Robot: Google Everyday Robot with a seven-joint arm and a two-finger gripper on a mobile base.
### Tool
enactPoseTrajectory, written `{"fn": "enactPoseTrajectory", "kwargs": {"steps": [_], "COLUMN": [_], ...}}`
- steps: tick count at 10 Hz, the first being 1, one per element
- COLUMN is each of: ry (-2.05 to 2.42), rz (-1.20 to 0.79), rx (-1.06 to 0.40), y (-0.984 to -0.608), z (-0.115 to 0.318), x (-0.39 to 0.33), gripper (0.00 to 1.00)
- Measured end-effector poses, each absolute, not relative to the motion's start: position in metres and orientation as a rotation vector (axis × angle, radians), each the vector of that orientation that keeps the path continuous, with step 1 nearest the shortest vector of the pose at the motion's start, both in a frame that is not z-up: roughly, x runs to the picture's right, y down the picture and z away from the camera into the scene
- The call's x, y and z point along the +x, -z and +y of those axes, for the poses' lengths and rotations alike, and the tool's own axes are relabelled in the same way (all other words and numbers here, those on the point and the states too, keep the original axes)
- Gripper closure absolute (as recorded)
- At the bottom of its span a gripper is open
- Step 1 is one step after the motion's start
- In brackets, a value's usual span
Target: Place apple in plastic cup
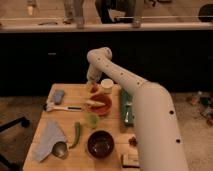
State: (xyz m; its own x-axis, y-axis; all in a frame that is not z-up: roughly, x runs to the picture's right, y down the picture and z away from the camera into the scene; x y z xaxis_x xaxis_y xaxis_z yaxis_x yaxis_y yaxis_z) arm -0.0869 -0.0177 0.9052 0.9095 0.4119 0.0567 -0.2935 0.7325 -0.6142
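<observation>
Arm [155,130]: white, fills the near right corner, covers the table's [70,117] right edge, and bends back down at the far side.

Dark bowl [100,144]: near edge, well on the camera side of the claw.

Claw [92,81]: low over the table's far edge. It is shut; whether it has hold of anything cannot be told.

Apple [94,89]: directly under the claw tip, touching or nearly so. It is round, with no long axis to read.

Plastic cup [92,120]: upright, mouth up, straight toward the camera from the claw.

Orange bowl [100,104]: sits between the claw and the plastic cup, on the direct line, with something pale inside.

White cup [107,83]: just beside the claw, on the arm's side.

Green tray [126,107]: further to that side, partly under the arm.

Blue sponge [58,96], white-handled utensil [62,107], green pepper [76,134], grey cloth [50,137]: all on the side away from the arm. Bare wood lies between them and the plastic cup.
</observation>
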Motion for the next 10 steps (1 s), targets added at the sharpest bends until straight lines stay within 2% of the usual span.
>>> {"fn": "enactPoseTrajectory", "kwargs": {"steps": [4, 8, 10], "ry": [-0.419, -0.468, -0.467], "rz": [-0.186, -0.217, -0.220], "rx": [-0.658, -0.624, -0.624], "y": [-0.894, -0.869, -0.868], "z": [0.001, 0.007, 0.008], "x": [-0.075, -0.060, -0.061], "gripper": [1.00, 1.00, 1.00]}}
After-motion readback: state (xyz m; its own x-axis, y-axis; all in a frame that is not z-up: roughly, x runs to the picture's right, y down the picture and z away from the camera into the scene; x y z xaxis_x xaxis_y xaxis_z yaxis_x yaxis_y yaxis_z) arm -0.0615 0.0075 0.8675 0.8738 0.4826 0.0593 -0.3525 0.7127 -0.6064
